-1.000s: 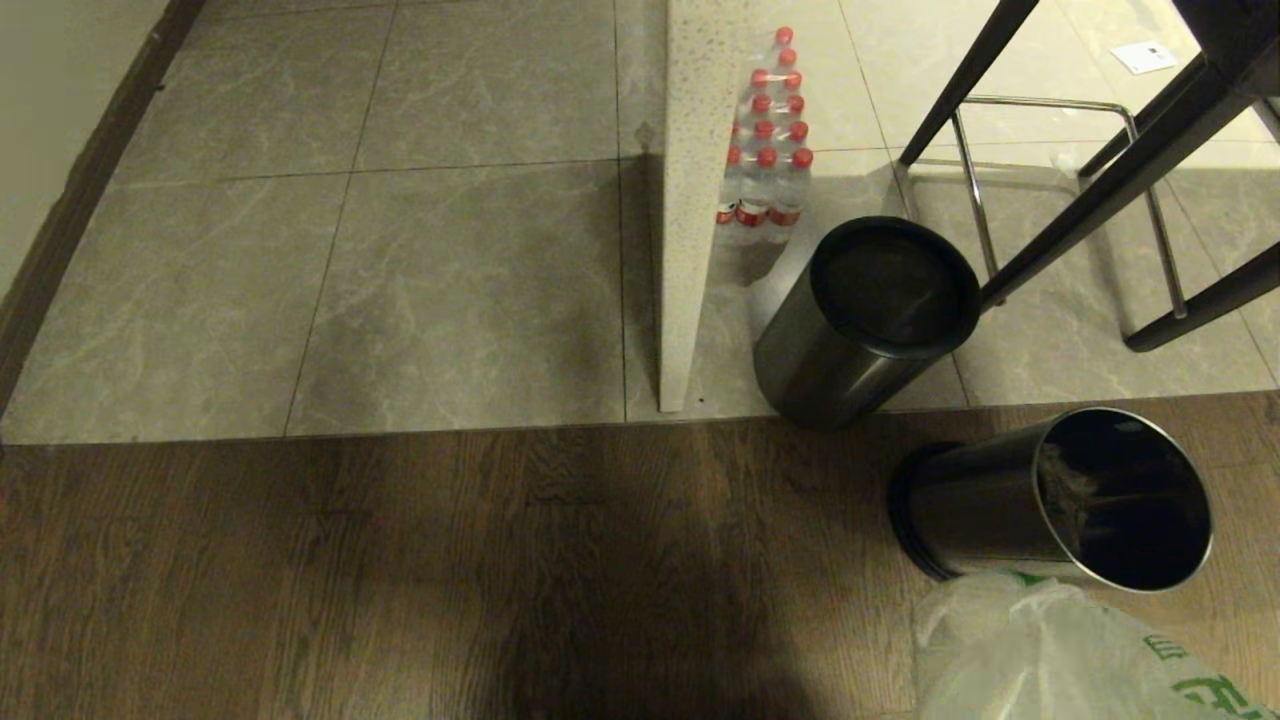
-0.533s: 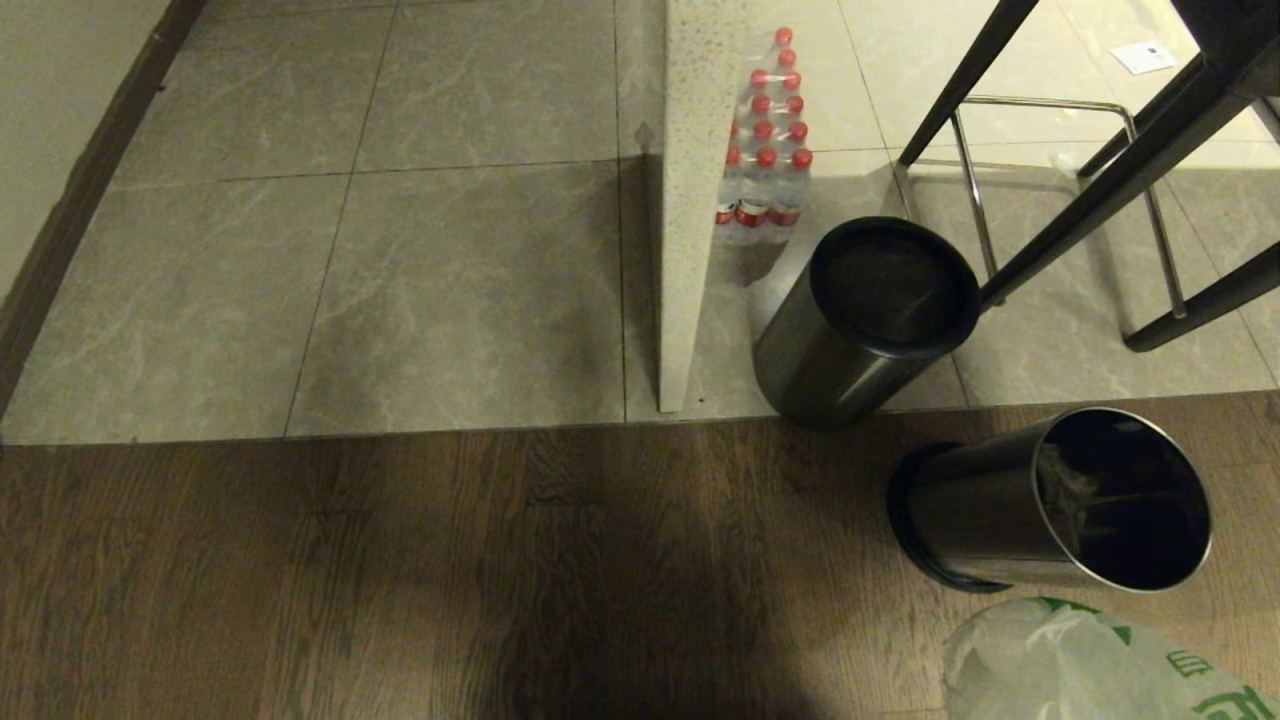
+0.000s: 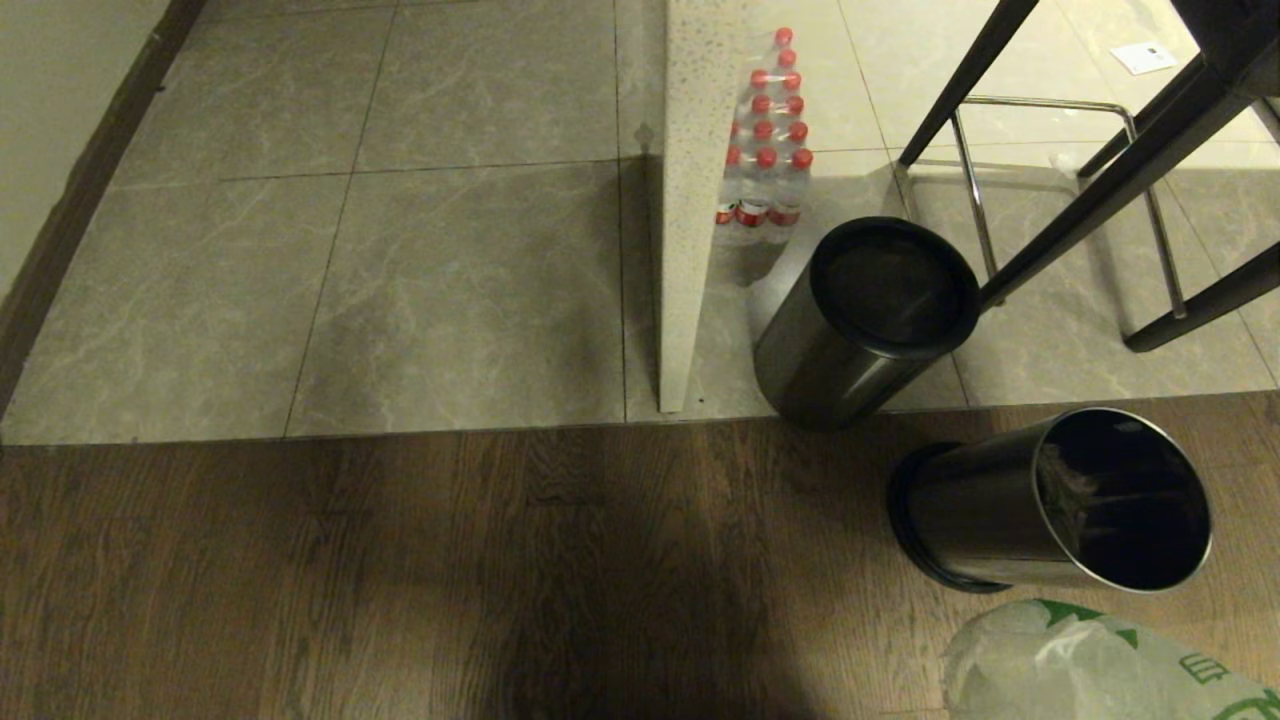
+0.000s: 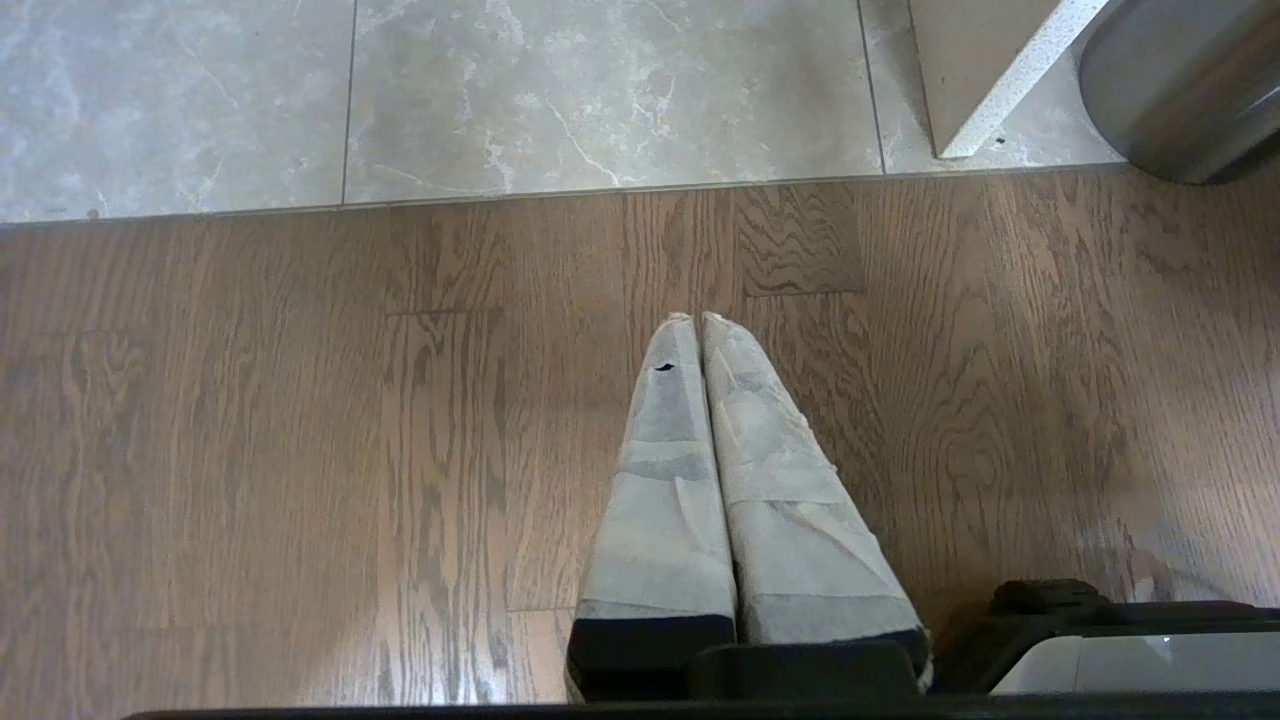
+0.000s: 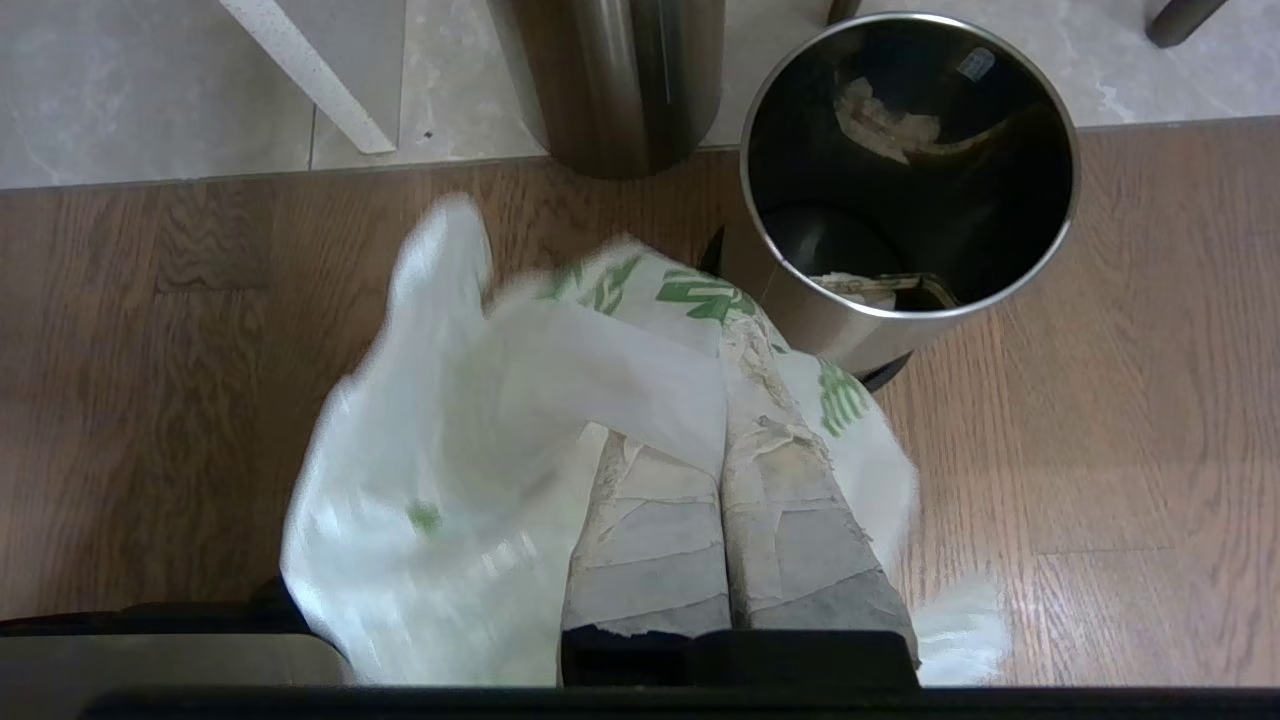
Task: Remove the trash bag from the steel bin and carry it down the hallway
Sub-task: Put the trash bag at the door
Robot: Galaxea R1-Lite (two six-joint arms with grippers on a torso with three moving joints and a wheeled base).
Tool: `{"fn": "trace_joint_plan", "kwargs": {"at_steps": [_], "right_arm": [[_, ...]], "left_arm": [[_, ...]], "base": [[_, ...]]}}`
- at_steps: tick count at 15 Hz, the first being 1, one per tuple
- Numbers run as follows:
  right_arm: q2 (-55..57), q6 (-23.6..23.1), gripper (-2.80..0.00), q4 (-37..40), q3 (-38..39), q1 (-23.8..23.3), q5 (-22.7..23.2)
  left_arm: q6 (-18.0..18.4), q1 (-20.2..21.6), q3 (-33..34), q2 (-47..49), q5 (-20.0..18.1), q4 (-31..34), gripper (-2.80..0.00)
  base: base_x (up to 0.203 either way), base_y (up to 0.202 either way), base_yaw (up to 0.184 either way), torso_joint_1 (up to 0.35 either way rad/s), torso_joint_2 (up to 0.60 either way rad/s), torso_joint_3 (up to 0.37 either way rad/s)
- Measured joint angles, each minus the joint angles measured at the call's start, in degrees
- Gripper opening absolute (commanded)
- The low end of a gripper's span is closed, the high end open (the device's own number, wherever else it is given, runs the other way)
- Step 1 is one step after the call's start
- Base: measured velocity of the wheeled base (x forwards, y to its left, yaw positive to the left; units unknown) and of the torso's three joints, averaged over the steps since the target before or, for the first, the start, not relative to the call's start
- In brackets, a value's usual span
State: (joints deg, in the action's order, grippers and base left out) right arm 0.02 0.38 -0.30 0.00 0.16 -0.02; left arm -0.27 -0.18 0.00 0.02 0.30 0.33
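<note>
Right claw (image 5: 722,350) is clamped on the trash bag (image 5: 480,430), holding it clear of the emptied steel bin (image 5: 905,170) on the wooden floor's edge for carrying, while the left claw (image 4: 699,322) hangs closed, empty.

A home's kitchen or dining corner is showing: tiles (image 3: 450,290) are meeting wood flooring (image 3: 400,560), with bottled water (image 3: 765,150), a stool (image 3: 1060,200) and bins (image 3: 860,320).
</note>
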Motion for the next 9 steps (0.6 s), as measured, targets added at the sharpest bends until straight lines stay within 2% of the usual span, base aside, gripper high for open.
{"fn": "trace_joint_plan", "kwargs": {"at_steps": [7, 9], "right_arm": [[-0.1, 0.0, -2.8, 0.0, 0.0, 0.0, 0.0], [-0.1, 0.1, -2.8, 0.0, 0.0, 0.0, 0.0]], "left_arm": [[0.3, 0.0, 0.0, 0.0, 0.0, 0.0, -2.8], [0.1, 0.0, 0.0, 0.0, 0.0, 0.0, -2.8]], "base": [[0.0, 0.0, 0.0, 0.0, 0.0, 0.0], [0.0, 0.0, 0.0, 0.0, 0.0, 0.117]]}}
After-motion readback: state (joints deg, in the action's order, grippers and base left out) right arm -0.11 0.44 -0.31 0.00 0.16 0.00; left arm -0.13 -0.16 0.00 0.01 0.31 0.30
